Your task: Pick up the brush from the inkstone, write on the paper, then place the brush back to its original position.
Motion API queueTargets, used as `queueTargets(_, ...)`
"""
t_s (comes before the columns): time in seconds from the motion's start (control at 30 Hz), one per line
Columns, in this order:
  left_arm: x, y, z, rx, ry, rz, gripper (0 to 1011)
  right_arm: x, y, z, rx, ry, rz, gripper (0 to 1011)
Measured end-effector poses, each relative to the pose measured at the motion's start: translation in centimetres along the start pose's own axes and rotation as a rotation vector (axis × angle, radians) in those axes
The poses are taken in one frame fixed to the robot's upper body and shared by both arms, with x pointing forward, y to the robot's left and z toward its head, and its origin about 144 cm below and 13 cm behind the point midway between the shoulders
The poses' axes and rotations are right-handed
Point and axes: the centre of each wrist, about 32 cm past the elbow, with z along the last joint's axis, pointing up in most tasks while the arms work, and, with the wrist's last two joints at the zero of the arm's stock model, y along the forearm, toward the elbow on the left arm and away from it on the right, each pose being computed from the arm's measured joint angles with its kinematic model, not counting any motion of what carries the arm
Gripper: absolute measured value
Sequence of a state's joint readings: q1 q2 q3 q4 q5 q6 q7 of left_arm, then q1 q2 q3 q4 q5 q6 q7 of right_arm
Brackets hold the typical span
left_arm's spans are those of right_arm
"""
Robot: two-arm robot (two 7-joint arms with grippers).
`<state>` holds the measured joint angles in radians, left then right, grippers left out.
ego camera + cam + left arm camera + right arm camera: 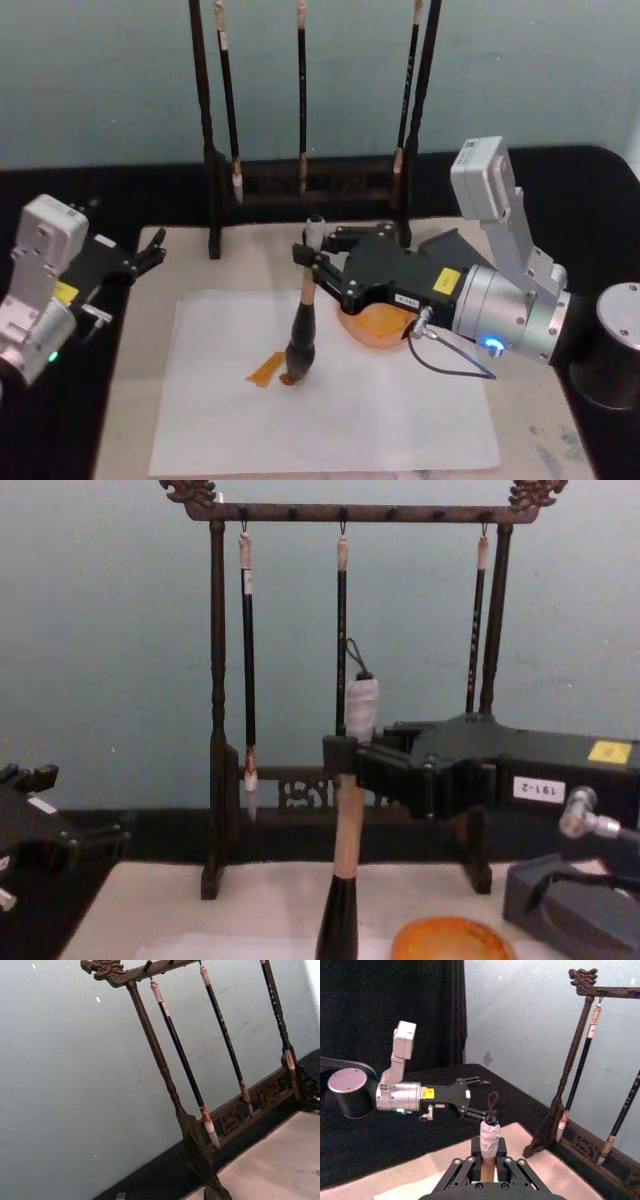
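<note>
— So, what takes up the most room?
— From the head view, a cream mat [130, 390] covers much of the dark tabletop [60, 200]. A pale sheet, the paper [380, 410], lies on the mat beneath the right gripper. Beyond that gripper stands a dark wooden rack [212, 200]. The left wrist view looks along its carved top bar, where three thin brushes [182, 1060] hang tips down.

— And the two grippers?
— The right gripper [310, 262] reaches in over the paper, its fingers closed around the handle of the brush [303, 335]. The left gripper [150, 255] sits well off to one side of it, at the mat's edge, holding nothing. The right wrist view sees the left gripper [474, 1097] from the side, and there its fingers are spread apart.

— How does the brush stand?
— Nearly upright, bristles down. The head view shows its dark tip touching the paper just below the right gripper, beside a short orange stroke [265, 368]. The chest view gives the side instead: a tan handle clamped in the right gripper [345, 758], with the white-wrapped end [361, 708] and black loop rising above the fingers.

— Anything smaller?
— A round orange dish [375, 325] lies under the right gripper's body. The chest view adds a dark block [570, 905] just beside the dish, below the right arm.
</note>
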<state>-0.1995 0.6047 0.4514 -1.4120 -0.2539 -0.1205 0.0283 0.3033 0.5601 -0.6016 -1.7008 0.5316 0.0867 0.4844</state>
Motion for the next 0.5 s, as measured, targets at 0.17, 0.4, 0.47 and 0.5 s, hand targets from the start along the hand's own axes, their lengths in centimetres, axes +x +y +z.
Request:
queueTargets(0.17,0.0,0.0,0.0,0.0,0.0,0.0,1010,0.38,-0.12,-0.05,0.001,0.001,-0.017,171)
queueTargets(0.4,0.0,0.0,0.0,0.0,0.0,0.0,1010,0.84,-0.31,-0.06,0.0,-0.003,-0.04,172)
queueTargets(0.47,0.0,0.0,0.0,0.0,0.0,0.0,1010,0.94,-0.38,-0.05,-0.001,-0.005,-0.046,171)
queueTargets(0.5,0.0,0.0,0.0,0.0,0.0,0.0,1010,0.98,-0.41,-0.04,-0.001,-0.006,-0.049,171)
